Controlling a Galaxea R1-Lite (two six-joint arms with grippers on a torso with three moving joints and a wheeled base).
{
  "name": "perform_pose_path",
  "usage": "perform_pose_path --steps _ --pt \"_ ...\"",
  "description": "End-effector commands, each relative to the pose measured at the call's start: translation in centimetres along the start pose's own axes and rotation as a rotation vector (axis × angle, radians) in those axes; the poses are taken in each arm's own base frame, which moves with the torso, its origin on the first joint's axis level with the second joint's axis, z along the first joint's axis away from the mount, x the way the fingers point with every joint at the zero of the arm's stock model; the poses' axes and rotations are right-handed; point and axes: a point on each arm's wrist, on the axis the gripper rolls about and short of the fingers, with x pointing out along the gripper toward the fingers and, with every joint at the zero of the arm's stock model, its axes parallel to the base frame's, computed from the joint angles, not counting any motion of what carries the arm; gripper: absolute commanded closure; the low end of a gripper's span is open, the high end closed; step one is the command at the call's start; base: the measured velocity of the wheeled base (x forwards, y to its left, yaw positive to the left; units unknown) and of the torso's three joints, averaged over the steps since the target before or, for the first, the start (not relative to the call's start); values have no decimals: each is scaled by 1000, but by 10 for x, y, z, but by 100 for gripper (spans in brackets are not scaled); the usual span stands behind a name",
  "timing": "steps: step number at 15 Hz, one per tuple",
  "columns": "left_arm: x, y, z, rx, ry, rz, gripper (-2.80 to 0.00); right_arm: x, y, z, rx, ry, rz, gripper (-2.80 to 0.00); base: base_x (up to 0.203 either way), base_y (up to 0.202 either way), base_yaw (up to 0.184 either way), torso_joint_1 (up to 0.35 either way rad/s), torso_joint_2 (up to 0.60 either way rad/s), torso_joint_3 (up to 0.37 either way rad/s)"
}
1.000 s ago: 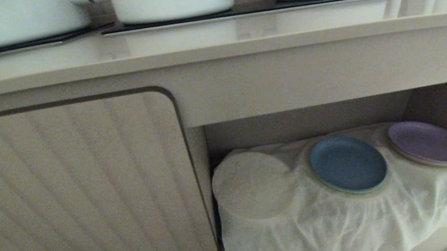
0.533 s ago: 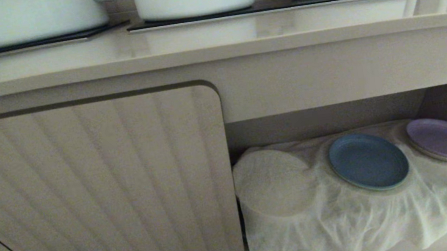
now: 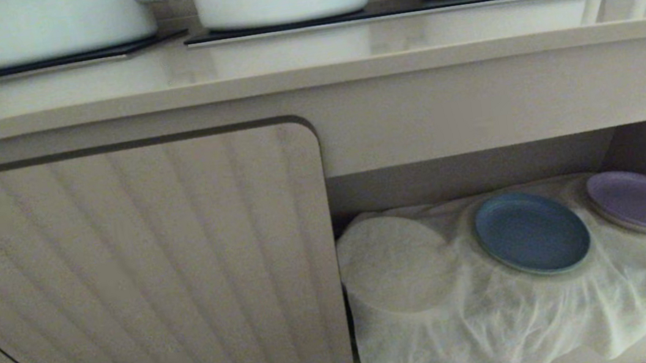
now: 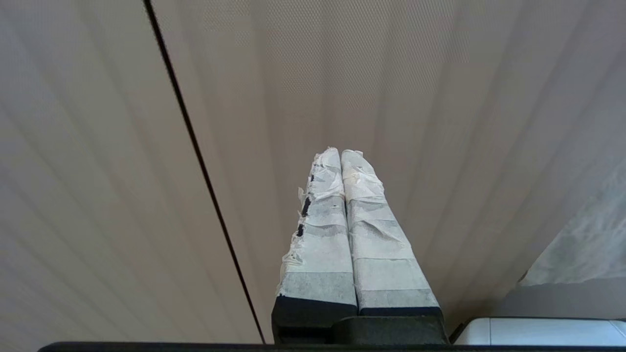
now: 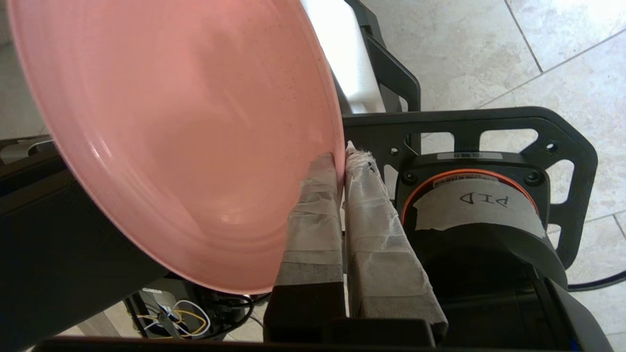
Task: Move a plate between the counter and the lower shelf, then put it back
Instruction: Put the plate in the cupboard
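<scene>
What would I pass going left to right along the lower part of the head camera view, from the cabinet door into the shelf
Ribbed cabinet door → cream plate → blue plate → purple plate, all three on the white cloth in the lower shelf.

black tool (image 5: 341, 156), fingers (image 5: 313, 220) wrapped in white tape.
</scene>
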Motion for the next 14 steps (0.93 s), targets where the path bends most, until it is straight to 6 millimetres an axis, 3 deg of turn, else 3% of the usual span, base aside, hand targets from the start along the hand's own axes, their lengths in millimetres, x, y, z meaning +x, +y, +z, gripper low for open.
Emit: perform_pose_path --steps 1,14 --pt "0 0 0 -1 0 0 0 -1 0 0 1 0 2 0 0 0 0 0 0 0" --pt "0 0 0 0 -1 0 0 4 6 12 -4 -45 25 0 0 0 0 0 0 0"
